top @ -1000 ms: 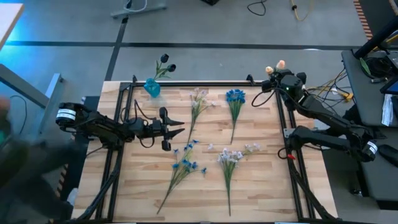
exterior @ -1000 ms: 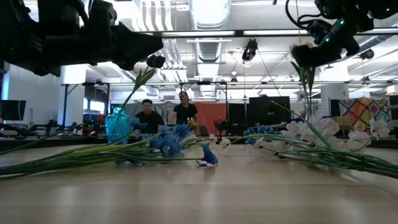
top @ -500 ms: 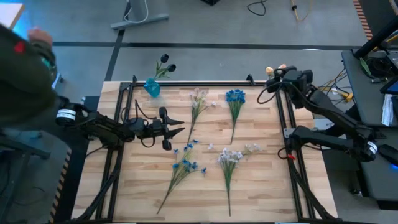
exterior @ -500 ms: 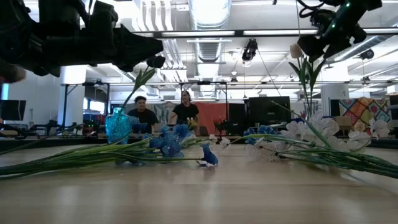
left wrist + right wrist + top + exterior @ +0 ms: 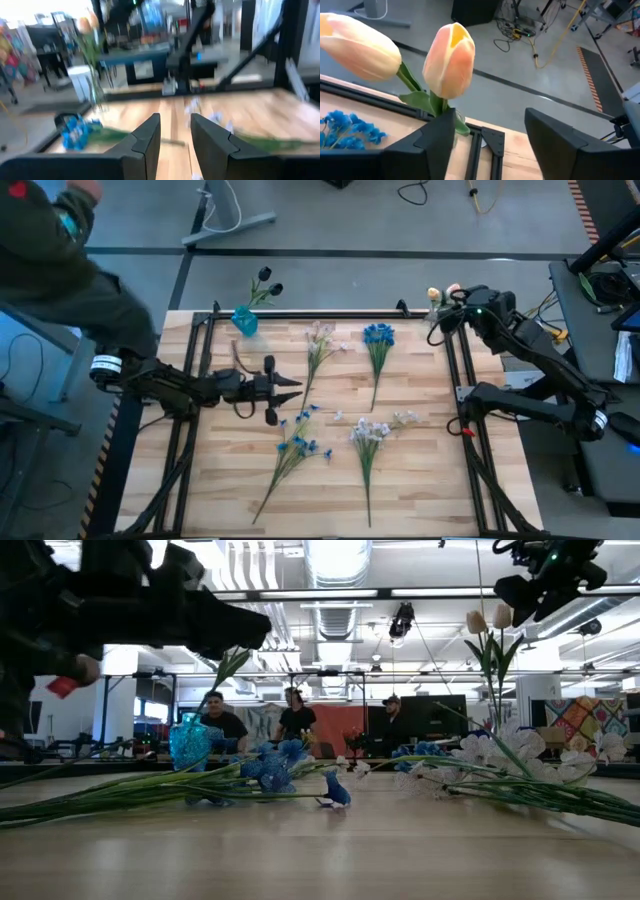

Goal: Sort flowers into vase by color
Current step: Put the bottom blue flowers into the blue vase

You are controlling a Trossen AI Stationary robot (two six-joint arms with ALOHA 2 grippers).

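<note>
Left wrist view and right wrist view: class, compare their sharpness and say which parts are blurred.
Left wrist view: smeared throughout, the blue flowers and the room beyond soft. Right wrist view: crisp, the peach tulip buds sharp, floor cables clear. Low view: bright ceiling lights leave the arms as dark silhouettes.

Table: pale matt wood planks; vase: prob. glossy blue glass.
</note>
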